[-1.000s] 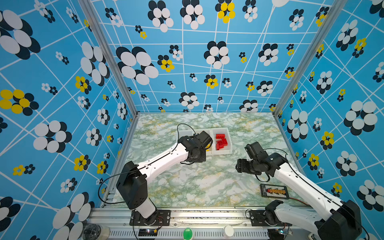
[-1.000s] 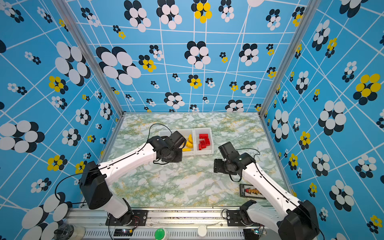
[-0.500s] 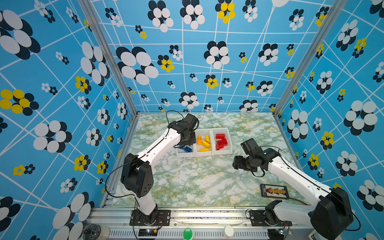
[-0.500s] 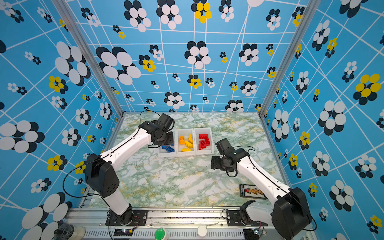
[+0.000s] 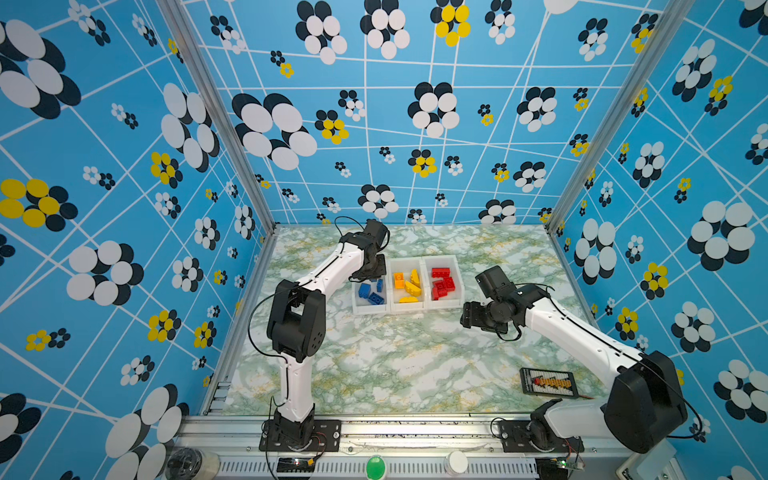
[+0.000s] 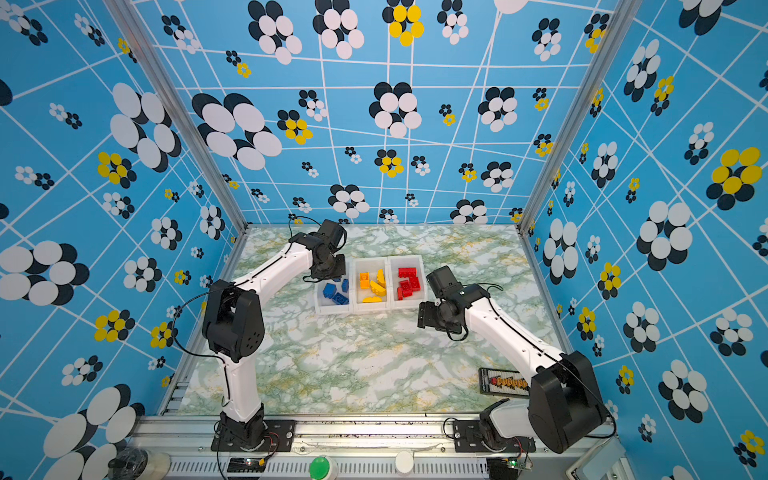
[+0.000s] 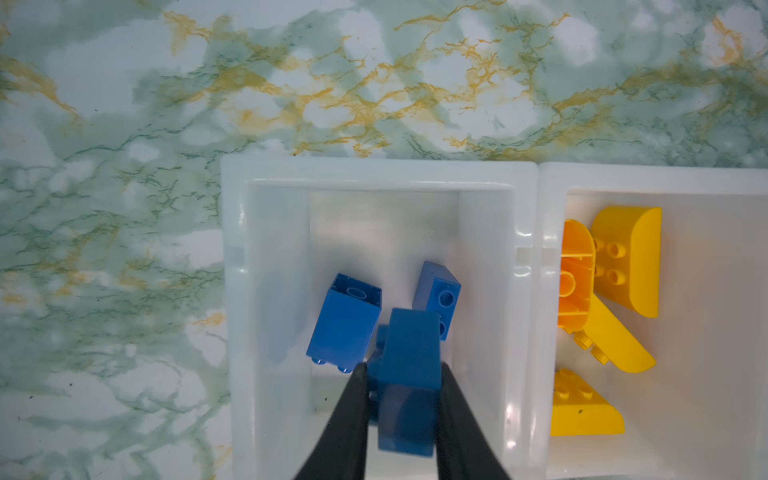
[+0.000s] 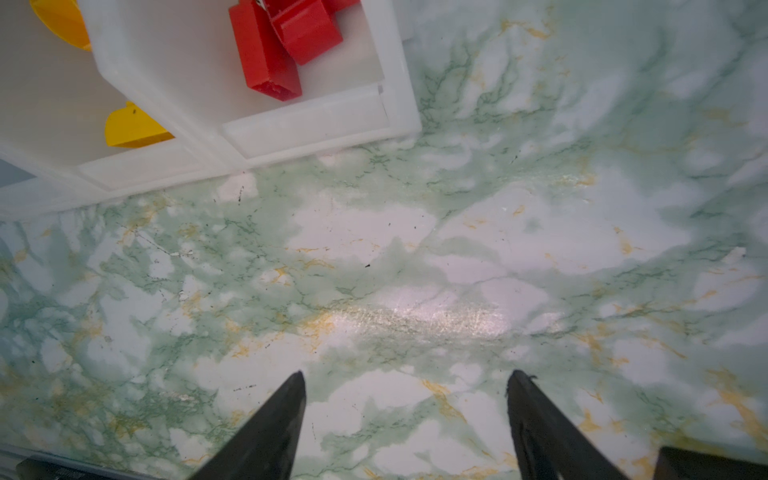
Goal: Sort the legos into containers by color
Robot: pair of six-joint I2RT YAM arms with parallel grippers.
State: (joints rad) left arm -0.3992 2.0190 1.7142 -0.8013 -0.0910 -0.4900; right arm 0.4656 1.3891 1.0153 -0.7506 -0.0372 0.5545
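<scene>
Legos (image 5: pixel 442 282), studded bricks, sit sorted blue, yellow, red in containers (image 5: pixel 407 308) near the counter (image 5: pixel 395 365)'s far edge. Left end effector (image 7: pixel 403 365) pinches a blue lego (image 7: pixel 409 353) above them; right end effector (image 8: pixel 406 373) gapes alongside.

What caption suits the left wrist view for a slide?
Left pincer grips a blue plastic brick above a white plastic bin.

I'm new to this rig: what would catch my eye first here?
The loud blue flowered walls surround everything. Mid-table, three white bins hold bricks sorted blue, yellow and red. The left hand grips a blue brick above the blue bin, while the right hand hangs open over the marble table.
</scene>
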